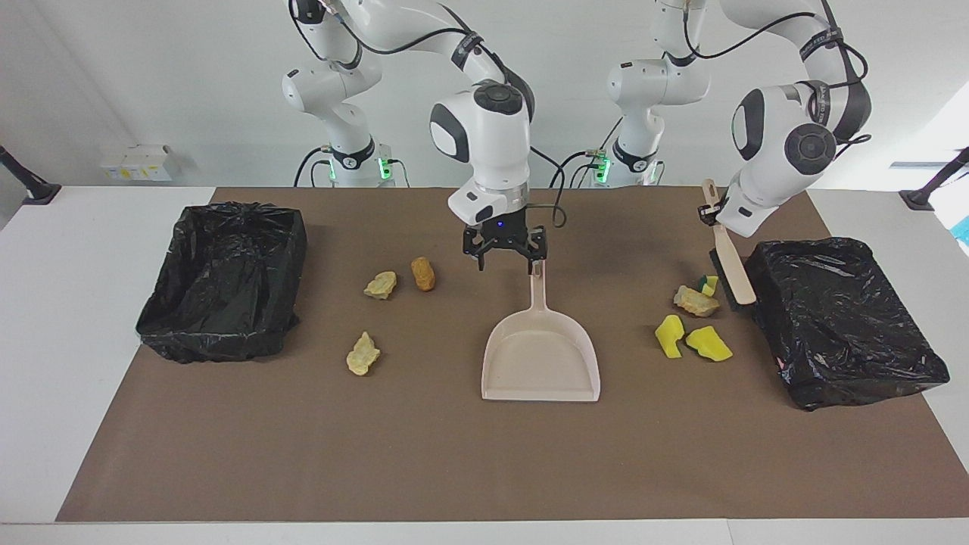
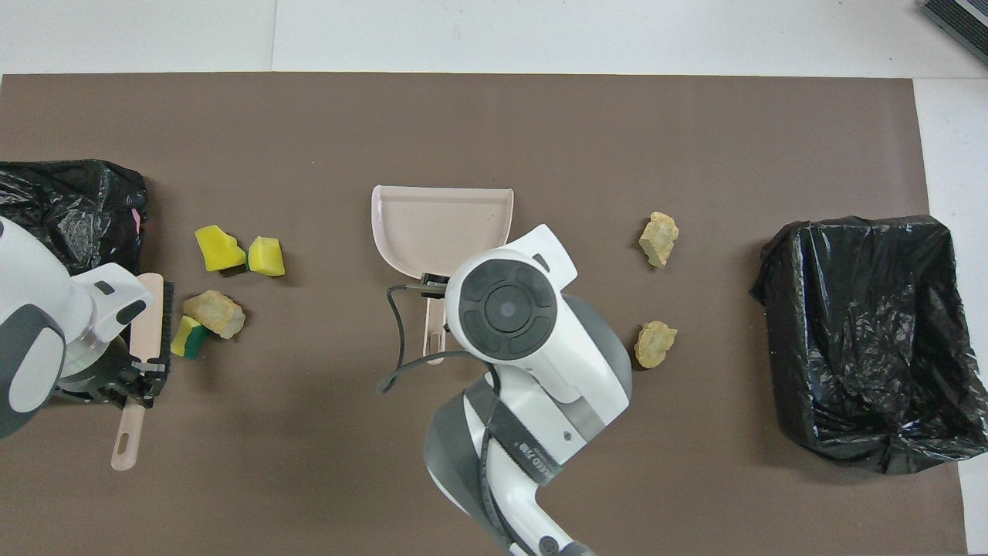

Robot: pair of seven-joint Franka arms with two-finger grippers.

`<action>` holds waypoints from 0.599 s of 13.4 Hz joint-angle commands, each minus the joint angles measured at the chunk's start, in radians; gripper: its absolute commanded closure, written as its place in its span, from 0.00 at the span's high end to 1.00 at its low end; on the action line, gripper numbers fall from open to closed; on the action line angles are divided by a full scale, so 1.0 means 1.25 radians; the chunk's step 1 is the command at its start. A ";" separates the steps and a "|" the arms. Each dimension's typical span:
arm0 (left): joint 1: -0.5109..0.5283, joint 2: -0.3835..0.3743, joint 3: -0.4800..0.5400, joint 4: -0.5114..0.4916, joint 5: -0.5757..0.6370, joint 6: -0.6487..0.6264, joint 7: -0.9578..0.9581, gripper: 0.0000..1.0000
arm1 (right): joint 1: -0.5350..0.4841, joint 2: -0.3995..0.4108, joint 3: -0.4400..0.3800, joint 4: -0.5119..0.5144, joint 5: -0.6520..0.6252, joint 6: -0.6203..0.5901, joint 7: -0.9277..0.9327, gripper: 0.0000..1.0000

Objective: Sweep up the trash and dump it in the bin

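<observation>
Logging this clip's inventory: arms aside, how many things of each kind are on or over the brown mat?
Small torn foam lumps, yellow, tan, orange-brown: 7
Black bag-lined bins: 2
Pale pink plastic dustpan: 1
Pale-handled black-bristled brush: 1
Total: 11

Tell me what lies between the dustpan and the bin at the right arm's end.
Facing view shows three trash pieces: a tan lump beside an orange-brown lump, and a nearer tan lump.

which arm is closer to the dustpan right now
The right. Its tool, open, hangs over the dustpan handle's end. The left tool, shut on the brush, is over the trash beside the black bin at the left arm's end.
</observation>
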 commanded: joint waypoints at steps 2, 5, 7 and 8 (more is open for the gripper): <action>0.011 -0.017 -0.010 -0.068 0.016 0.060 -0.009 0.00 | 0.031 0.094 -0.002 0.066 -0.075 0.034 0.047 1.00; 0.000 -0.027 -0.011 -0.087 -0.016 0.073 -0.005 0.00 | 0.026 0.103 -0.001 0.062 -0.066 0.057 0.032 1.00; -0.009 -0.024 -0.014 -0.079 -0.084 0.059 -0.009 0.00 | 0.034 0.115 -0.001 0.061 -0.062 0.057 0.032 0.95; -0.016 -0.029 -0.015 -0.071 -0.096 0.057 -0.008 0.00 | 0.034 0.116 0.000 0.059 -0.059 0.056 0.031 0.94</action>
